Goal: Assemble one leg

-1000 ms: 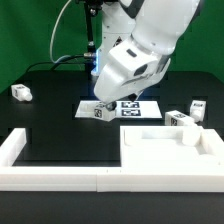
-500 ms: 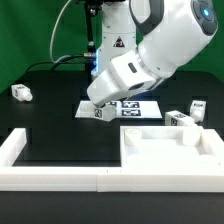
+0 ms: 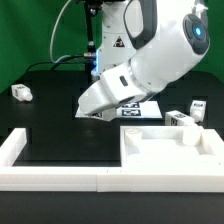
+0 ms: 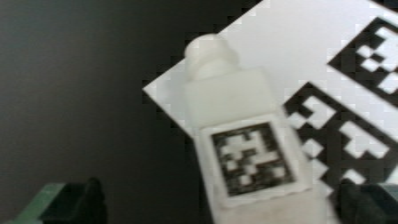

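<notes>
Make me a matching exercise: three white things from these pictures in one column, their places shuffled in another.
Things:
1. leg in the wrist view
2. lone leg
3. square panel

Places:
A. far at the exterior view's left, on the black table
B. at the front, toward the exterior view's right
C. lying on the marker board

Pairs: 1-C, 2-A, 3-B

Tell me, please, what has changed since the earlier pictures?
The arm tilted, bringing the gripper down over the leg on the marker board, toward the exterior view's left. It is open, holding nothing. The spare legs and white panel did not move.
</notes>
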